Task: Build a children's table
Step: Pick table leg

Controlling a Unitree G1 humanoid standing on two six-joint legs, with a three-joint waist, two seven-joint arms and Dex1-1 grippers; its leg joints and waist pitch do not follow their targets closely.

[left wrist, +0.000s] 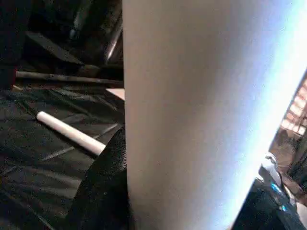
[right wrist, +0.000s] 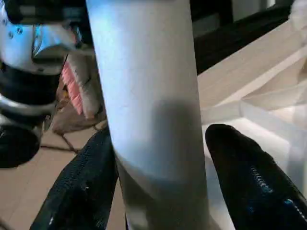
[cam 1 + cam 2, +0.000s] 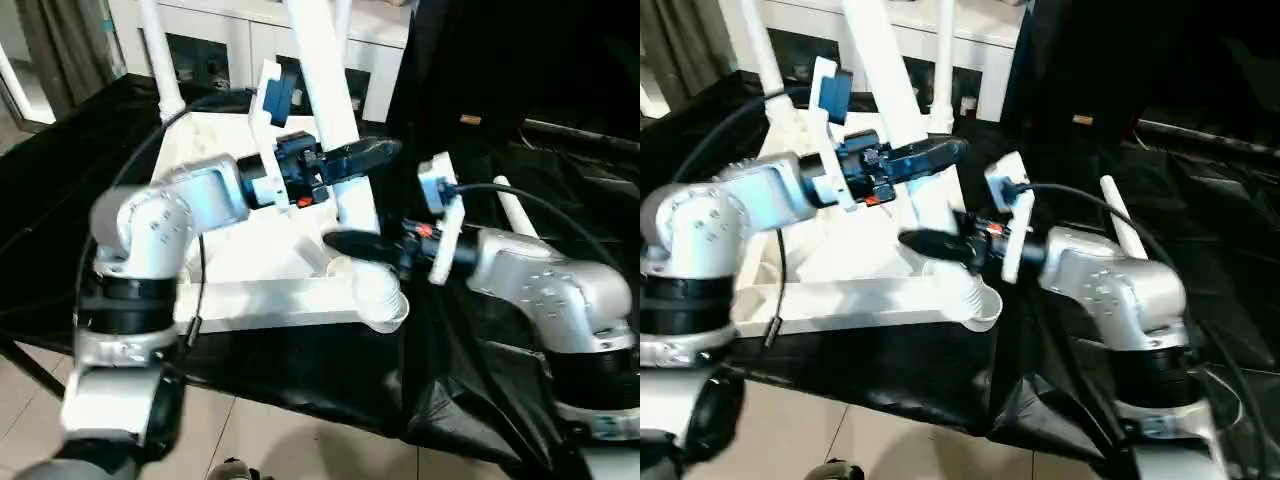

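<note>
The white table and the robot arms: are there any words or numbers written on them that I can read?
No words or numbers can be read anywhere.
The table top and the leg are plain white.
The small gold tag on the black sheet is too small to read.

Indoor room, home-like: white cabinet with glass doors, curtain, tiled floor, black sheet over worktop.

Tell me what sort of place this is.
Probably an indoor room set up as a robot workspace: a white cabinet with glass-fronted shelves behind, black sheeting over the work surface, and a pale tiled floor below.
</note>
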